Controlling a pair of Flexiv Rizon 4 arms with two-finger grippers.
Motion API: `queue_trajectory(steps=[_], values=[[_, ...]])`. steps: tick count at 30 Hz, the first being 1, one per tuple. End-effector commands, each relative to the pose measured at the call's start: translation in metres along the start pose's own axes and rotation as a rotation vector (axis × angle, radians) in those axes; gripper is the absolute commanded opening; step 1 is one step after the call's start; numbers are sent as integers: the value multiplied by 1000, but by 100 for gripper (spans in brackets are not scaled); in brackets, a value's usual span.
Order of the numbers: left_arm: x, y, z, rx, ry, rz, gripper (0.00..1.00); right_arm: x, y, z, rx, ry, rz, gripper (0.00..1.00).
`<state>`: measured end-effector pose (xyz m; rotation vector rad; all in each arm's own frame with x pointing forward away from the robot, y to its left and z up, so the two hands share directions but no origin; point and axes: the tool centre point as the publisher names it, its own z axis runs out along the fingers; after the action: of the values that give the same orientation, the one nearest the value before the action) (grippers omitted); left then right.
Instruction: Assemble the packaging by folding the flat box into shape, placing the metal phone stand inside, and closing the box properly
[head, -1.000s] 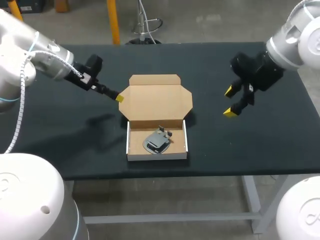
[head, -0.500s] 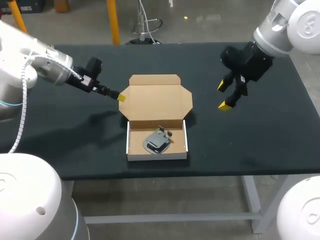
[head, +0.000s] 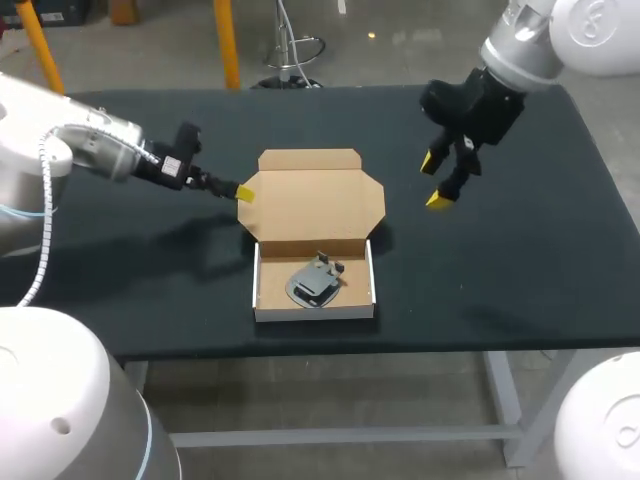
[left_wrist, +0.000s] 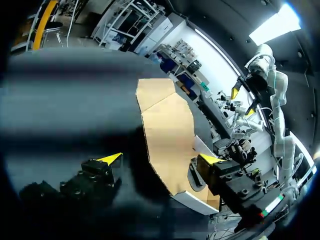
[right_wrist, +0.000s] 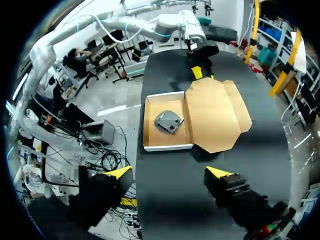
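A shallow cardboard box (head: 262, 290) sits near the table's front edge, its lid (head: 315, 200) lying open and flat behind it. The grey metal phone stand (head: 315, 280) lies inside the tray. My left gripper (head: 242, 191) is open at the lid's left corner. In the left wrist view the lid's (left_wrist: 167, 125) edge runs between that gripper's (left_wrist: 161, 159) spread fingers. My right gripper (head: 434, 181) hangs open and empty above the table, to the right of the lid. The right wrist view looks down past that gripper (right_wrist: 169, 172) on the box (right_wrist: 150, 125), stand (right_wrist: 169, 121) and lid (right_wrist: 215, 112).
The black table (head: 520, 260) holds nothing else besides the box. Bare table lies to the right of the box and along the left side under my left arm (head: 100, 150).
My right arm has swung left and toward the back of the table, its gripper still open. My left gripper has stayed at the lid's left corner, shifting only slightly.
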<state>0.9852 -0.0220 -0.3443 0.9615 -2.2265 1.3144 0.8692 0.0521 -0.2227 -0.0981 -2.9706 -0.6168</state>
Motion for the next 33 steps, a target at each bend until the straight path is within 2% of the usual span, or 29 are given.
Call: queue_trajectory(steps=[1,7,12,18,22,27,33], values=[[-7,0,6,-1,57,-1,100,-7,8,0,19,72,-3,100],[-5,1,12,10,86,1,96,-12,16,0,42,81,-14,100],[-4,1,14,26,102,-1,89,-16,20,2,60,87,-16,100],[2,1,19,37,102,12,72,-18,24,4,77,93,-19,100],[6,-1,21,42,97,24,65,-19,26,5,90,93,-18,100],[10,-2,23,43,98,41,49,-19,29,5,98,88,-19,100],[15,0,26,47,99,57,48,-18,33,7,105,80,-24,100]])
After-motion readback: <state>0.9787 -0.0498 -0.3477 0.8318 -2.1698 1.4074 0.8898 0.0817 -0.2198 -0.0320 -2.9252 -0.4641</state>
